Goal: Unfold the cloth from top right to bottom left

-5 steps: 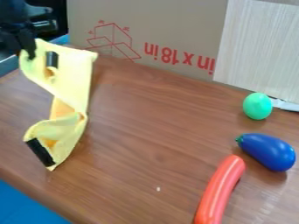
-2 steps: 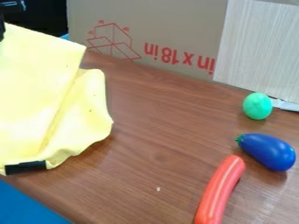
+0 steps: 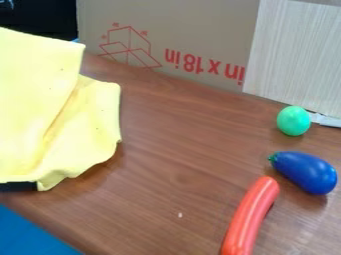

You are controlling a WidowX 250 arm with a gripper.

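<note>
Gently draw the cloth (image 3: 40, 107) low and taut toward the near-left edge of the counter (image 3: 180, 149), jaws' state impossible to tell.

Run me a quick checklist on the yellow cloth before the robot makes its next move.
1. Yellow cloth smooth and flat: not ok, a slanting fold line runs down it.
2. Cloth clear of the red sausage: ok, tabletop between them.
3. Cloth clear of the blue eggplant and green egg: ok, both well to the right.
4. Cloth's upper corner off the cardboard: cannot tell, they overlap in view.
5. Firm grip on cloth: cannot tell.
</note>
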